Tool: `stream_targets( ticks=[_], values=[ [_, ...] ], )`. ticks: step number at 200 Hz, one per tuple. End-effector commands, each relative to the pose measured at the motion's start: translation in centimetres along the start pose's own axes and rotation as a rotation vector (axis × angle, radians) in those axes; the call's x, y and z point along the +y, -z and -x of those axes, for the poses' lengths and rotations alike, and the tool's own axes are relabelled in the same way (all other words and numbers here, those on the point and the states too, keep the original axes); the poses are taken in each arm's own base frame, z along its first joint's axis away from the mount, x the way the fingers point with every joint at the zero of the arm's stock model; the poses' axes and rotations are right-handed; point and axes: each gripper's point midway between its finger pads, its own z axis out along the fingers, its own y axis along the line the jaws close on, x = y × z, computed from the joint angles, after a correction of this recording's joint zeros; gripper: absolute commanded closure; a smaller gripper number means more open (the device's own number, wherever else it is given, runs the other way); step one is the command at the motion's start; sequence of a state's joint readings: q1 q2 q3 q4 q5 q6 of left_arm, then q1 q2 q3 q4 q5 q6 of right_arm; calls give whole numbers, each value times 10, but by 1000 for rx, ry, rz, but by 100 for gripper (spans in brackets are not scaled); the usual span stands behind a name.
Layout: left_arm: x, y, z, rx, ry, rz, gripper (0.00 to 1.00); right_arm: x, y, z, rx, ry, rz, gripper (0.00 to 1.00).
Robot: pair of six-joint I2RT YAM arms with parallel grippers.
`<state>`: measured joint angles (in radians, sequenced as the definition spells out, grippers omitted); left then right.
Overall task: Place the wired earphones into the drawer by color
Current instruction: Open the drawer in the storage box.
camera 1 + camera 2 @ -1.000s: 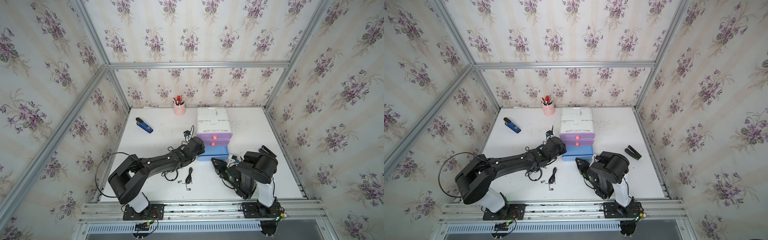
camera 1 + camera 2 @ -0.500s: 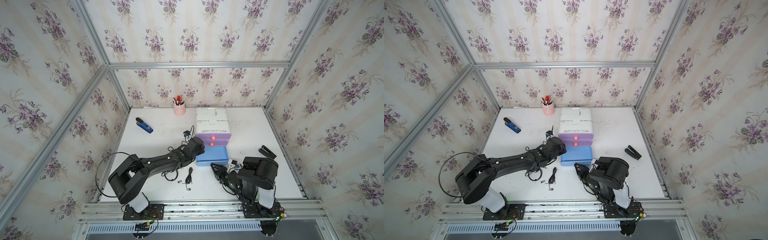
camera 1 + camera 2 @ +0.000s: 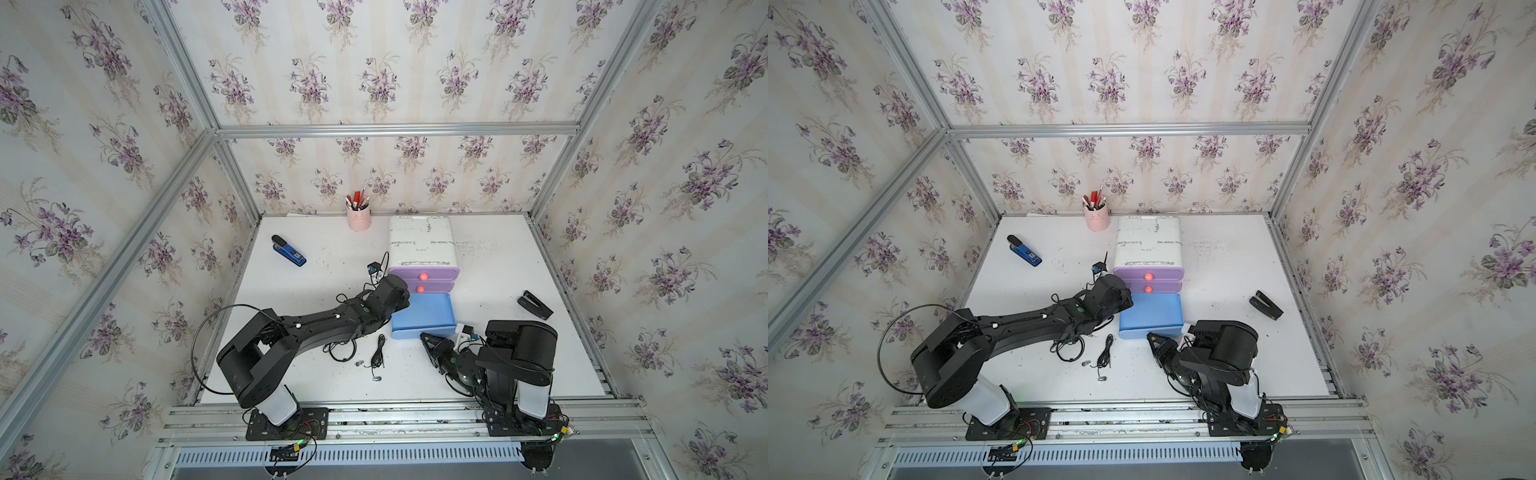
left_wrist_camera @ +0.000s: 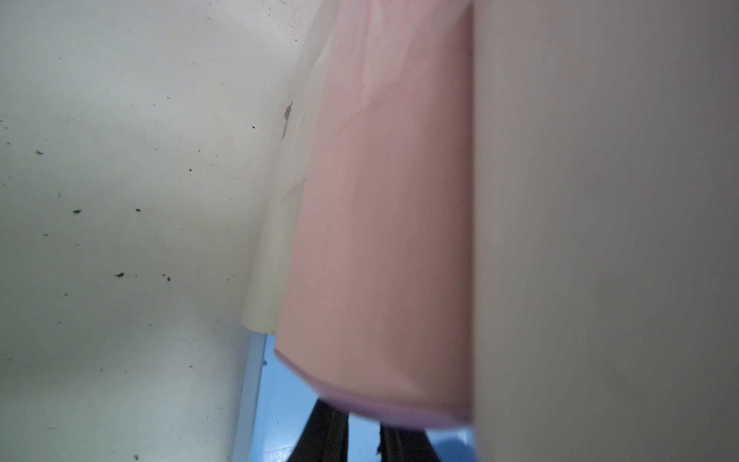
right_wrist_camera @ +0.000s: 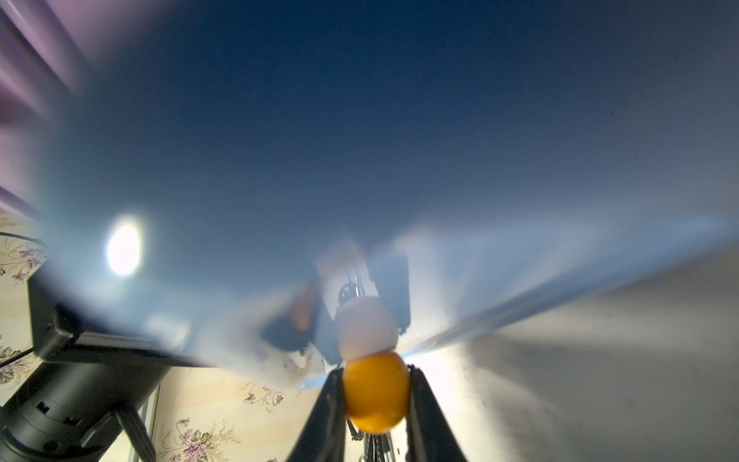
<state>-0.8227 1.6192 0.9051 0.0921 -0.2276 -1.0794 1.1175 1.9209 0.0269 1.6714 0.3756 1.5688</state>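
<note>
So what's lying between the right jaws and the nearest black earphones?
Nothing; only bare table separates them from those black earphones, shown in both top views.

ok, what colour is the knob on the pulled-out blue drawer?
Orange. The knob shows best in the right wrist view, clamped in the right gripper.

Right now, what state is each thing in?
blue drawer: pulled out
purple drawers: both shut
right gripper: shut on the orange knob
left gripper: beside the drawer unit, jaws unclear
black earphones: loose on the table, outside the drawers
pen cup: upright, holding pens
</note>
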Motion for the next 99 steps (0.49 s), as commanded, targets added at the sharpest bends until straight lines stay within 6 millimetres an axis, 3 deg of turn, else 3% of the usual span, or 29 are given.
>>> stream_targets(
  ticks=[1, 24, 68, 99],
  values=[
    [-1, -1, 5, -25, -8, 0, 81, 33, 4, -20, 113, -48, 133, 85],
    [0, -1, 4, -23, -11, 1, 80, 34, 3, -21, 114, -49, 134, 77],
    [-2, 1, 3, -21, -10, -14, 79, 40, 2, -23, 121, -57, 152, 47],
    [-2, 9, 3, -27, -8, -42, 66, 47, 6, -25, 123, -63, 176, 39]
  ],
)
